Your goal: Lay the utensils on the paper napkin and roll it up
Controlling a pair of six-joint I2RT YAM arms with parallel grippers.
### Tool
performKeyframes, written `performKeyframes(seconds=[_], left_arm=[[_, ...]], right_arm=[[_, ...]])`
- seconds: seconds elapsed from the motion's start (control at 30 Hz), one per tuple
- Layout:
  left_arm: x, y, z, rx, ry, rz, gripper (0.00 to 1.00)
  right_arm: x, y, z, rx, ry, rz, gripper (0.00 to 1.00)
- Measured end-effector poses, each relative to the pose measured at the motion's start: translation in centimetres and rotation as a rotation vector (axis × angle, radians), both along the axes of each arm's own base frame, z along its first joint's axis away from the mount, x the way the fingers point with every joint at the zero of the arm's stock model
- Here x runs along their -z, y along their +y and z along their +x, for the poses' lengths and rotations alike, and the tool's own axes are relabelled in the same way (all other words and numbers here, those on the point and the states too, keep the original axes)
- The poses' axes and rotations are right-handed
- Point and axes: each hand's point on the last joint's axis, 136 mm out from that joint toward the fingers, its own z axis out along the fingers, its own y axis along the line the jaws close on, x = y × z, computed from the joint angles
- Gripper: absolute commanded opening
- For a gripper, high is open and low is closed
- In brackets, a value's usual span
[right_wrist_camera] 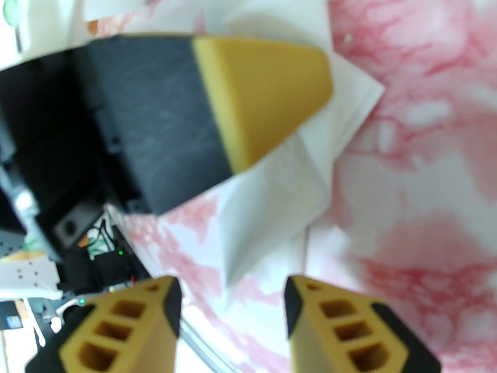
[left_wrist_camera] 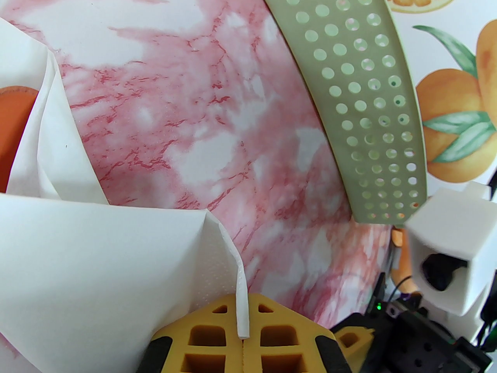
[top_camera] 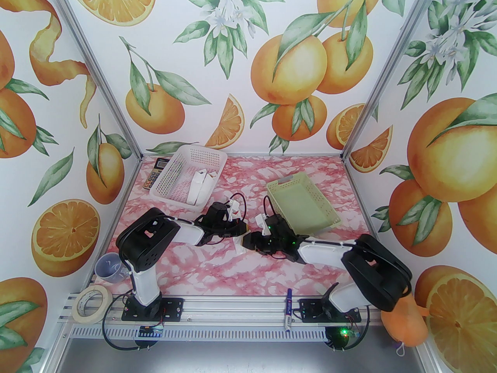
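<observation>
The white paper napkin (left_wrist_camera: 77, 255) lies folded over on the pink marble table, and my left gripper (left_wrist_camera: 242, 336) is shut on its curled edge. An orange-red utensil head (left_wrist_camera: 13, 130) peeks out from between the napkin's folds at the far left; the rest of the utensils are hidden in the paper. In the right wrist view my right gripper (right_wrist_camera: 233, 309) is open just short of the napkin (right_wrist_camera: 310, 177), with nothing between its fingers. The left gripper's yellow finger (right_wrist_camera: 268, 91) rests on the paper beyond it. From above, both grippers (top_camera: 244, 227) (top_camera: 249, 241) meet at mid-table.
A green perforated basket (top_camera: 303, 206) stands right behind the right gripper. A white basket (top_camera: 171, 181) and a calculator (top_camera: 153, 173) sit at the back left. A cup (top_camera: 108, 268), a tape roll (top_camera: 91, 303) and a marker pen (top_camera: 288, 311) lie along the near edge.
</observation>
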Motion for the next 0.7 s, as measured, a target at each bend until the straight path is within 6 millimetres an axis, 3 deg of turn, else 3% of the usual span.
performKeyframes(seconds=[0.1, 0.3, 0.7], left_arm=[[0.0, 0.0, 0.0, 0.0, 0.001, 0.0, 0.03], [0.0, 0.0, 0.0, 0.0, 0.001, 0.0, 0.03], [0.0, 0.0, 0.0, -0.001, -0.001, 0.0, 0.03]], right_arm=[[0.9, 0.1, 0.3, 0.006, 0.018, -0.017, 0.5], [0.8, 0.1, 1.6, 0.032, 0.0, -0.025, 0.5], [1.5, 0.1, 2.1, 0.019, -0.01, -0.058, 0.36]])
